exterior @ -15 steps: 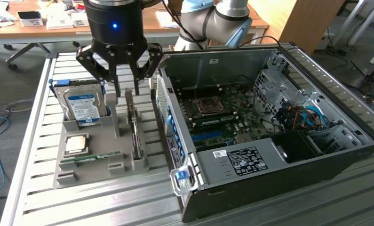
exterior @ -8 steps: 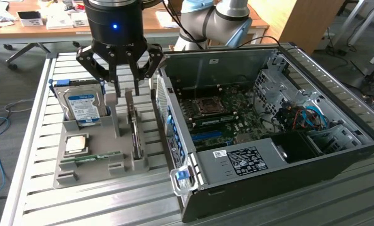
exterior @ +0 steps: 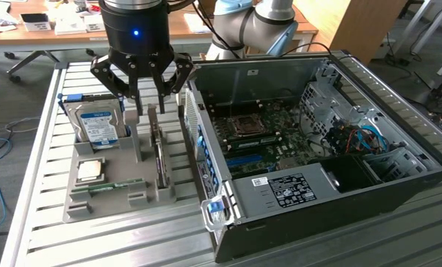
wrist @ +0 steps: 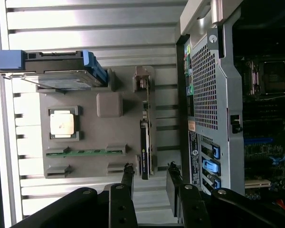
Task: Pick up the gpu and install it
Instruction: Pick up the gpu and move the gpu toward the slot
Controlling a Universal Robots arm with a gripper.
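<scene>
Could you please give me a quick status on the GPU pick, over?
End effector open, above GPU. GPU on edge in grey tray, not gripped. Hard drive alongside, apart.

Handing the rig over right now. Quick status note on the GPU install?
The gripper is open, holds nothing and hangs just above the gpu.
The gpu stands on edge in its slot on the grey tray, beside the open PC case.
Done: the fingers straddle the card's top edge in the wrist view.
Left: the gpu is not yet gripped, lifted or seated in the case.
</scene>
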